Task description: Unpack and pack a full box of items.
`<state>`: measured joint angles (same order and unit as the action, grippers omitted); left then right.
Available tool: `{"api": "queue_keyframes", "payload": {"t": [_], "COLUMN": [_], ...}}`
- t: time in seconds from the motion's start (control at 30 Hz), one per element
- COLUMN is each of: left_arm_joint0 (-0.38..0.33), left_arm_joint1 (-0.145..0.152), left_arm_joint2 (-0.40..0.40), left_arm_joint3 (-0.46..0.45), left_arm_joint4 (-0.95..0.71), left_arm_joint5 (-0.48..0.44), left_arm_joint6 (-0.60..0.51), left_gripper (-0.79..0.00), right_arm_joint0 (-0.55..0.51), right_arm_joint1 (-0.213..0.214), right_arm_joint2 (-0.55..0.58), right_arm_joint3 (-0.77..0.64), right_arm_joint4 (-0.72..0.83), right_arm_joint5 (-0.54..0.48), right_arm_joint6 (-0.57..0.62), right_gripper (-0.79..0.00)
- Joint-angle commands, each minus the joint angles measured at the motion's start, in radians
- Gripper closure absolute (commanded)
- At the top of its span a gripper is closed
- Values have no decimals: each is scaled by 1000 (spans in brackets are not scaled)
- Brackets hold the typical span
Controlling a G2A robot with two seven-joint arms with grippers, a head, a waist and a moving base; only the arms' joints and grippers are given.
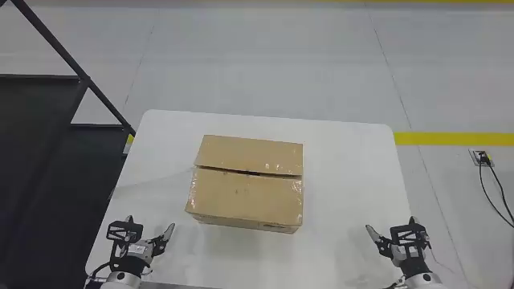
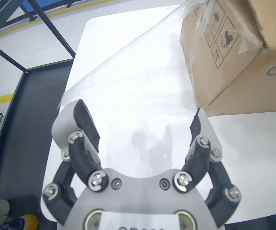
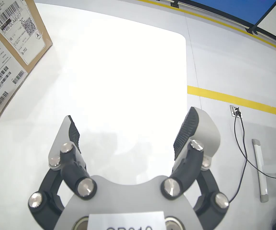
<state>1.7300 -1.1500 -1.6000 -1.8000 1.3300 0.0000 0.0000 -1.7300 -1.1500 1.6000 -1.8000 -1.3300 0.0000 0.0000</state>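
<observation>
A closed brown cardboard box [image 1: 247, 182] stands in the middle of the white table [image 1: 345, 177], its flaps shut and clear tape trailing loose from its left side over the table. In the left wrist view the box [image 2: 234, 48] shows its taped corner with handling symbols. In the right wrist view the box [image 3: 10, 48] shows a side with shipping labels. My left gripper [image 1: 141, 237] [image 2: 140, 118] sits open near the table's front left corner, nothing between its fingers. My right gripper [image 1: 399, 238] [image 3: 130, 128] sits open near the front right corner, also holding nothing. Both are apart from the box.
A black metal frame [image 1: 56, 56] and a dark shelf [image 2: 20, 111] stand left of the table. On the floor to the right lie a yellow line [image 1: 454, 138], a floor socket with a cable [image 3: 236, 113] and a grey bar [image 3: 259, 168].
</observation>
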Motion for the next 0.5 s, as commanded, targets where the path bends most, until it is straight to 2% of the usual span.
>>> {"api": "queue_keyframes", "payload": {"t": [0.0,0.07,0.23,0.47], "left_arm_joint0": [-1,-6,-28,-83], "left_arm_joint1": [0,1,-2,-6], "left_arm_joint2": [3,1,-16,-47], "left_arm_joint3": [-4,0,4,-13], "left_arm_joint4": [-2,-5,-71,-226], "left_arm_joint5": [-9,-60,-80,-136], "left_arm_joint6": [3,44,87,68], "left_gripper": [-785,-785,-785,-785], "right_arm_joint0": [1,1,-2,16], "right_arm_joint1": [0,0,-4,-10], "right_arm_joint2": [-1,-5,-9,-24], "right_arm_joint3": [-4,-21,-82,-231], "right_arm_joint4": [-1,-1,67,219], "right_arm_joint5": [-3,-28,-68,-106], "right_arm_joint6": [-2,-3,16,123], "right_gripper": [-785,-785,-785,-785]}}
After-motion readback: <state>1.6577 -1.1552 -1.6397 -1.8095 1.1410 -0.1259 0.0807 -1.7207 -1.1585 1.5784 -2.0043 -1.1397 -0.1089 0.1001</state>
